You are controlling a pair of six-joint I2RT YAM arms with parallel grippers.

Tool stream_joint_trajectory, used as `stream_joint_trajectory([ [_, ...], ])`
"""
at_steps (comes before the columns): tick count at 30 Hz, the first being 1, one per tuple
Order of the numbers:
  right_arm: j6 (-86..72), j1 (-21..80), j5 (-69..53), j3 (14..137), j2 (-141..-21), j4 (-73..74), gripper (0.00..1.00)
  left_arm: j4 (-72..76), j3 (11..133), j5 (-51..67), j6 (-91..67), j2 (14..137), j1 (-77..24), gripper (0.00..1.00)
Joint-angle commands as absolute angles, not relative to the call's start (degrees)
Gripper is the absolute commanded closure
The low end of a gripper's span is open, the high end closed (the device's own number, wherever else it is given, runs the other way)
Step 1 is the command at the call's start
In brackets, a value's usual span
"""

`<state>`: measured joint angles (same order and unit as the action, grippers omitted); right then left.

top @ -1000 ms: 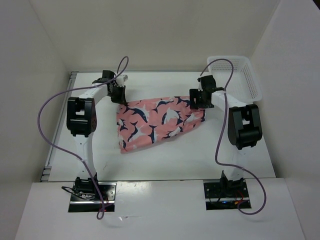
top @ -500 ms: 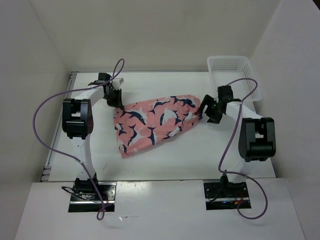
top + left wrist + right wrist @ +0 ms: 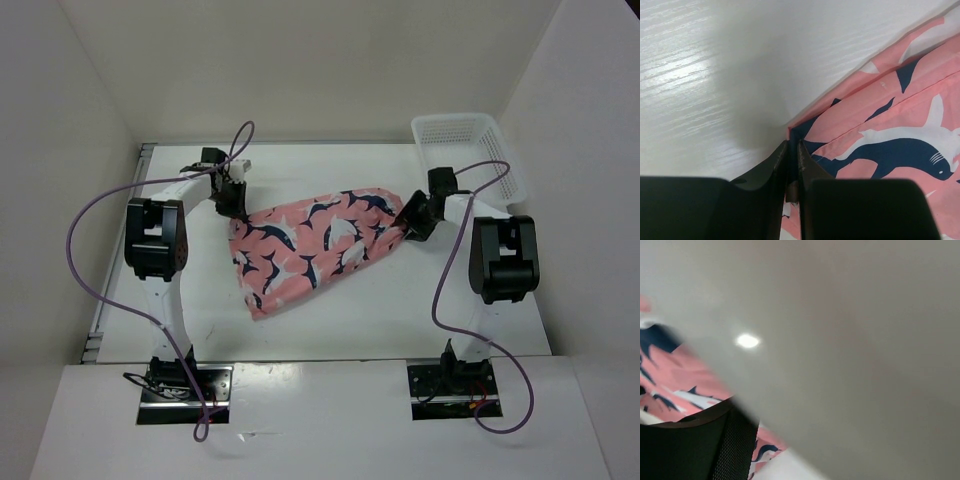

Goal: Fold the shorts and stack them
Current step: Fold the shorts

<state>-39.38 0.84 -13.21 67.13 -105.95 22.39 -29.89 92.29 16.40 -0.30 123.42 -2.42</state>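
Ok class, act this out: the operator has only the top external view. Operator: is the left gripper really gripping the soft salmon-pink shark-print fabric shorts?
Observer: Yes; the left wrist view shows the left gripper shut on the salmon-pink shorts' dark navy hem corner.
Operator: How much fabric is caught?
Observer: Only that corner's tip; the rest lies outside the jaws.
Operator: And the right gripper?
Observer: Its wrist view is mostly blur: one dark finger beside pink fabric, grip unclear.

shorts (image 3: 310, 245): soft matt cloth | table (image 3: 700, 75): smooth white wood-grain, slight sheen | basket (image 3: 465, 140): white plastic mesh
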Motion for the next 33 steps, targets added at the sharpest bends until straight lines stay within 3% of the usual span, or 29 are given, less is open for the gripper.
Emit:
stream_joint_trajectory([
  [1,-39.99,0.97,-5.81,66.8,-106.88,26.54,0.4,-32.51,91.14,14.5,0.0,121.46,-2.72,0.81],
  [11,-32.36,1.92,-5.62,63.89,-104.24,24.7,0.46,-33.57,93.16,12.83,0.0,123.13,-2.72,0.82],
  [16,-24.97,7.64,-0.01,68.81,-101.69,22.07,0.37,-33.57,93.78,13.54,0.0,123.66,-2.72,0.82],
  [23,-22.59,10.02,14.48,66.37,-100.46,22.06,0.34,-33.57,94.31,14.59,0.0,123.66,-2.12,0.82],
  [33,-19.95,13.0,15.74,64.6,-103.7,17.75,0.31,-34.1,91.93,13.89,0.0,123.05,0.18,0.82],
])
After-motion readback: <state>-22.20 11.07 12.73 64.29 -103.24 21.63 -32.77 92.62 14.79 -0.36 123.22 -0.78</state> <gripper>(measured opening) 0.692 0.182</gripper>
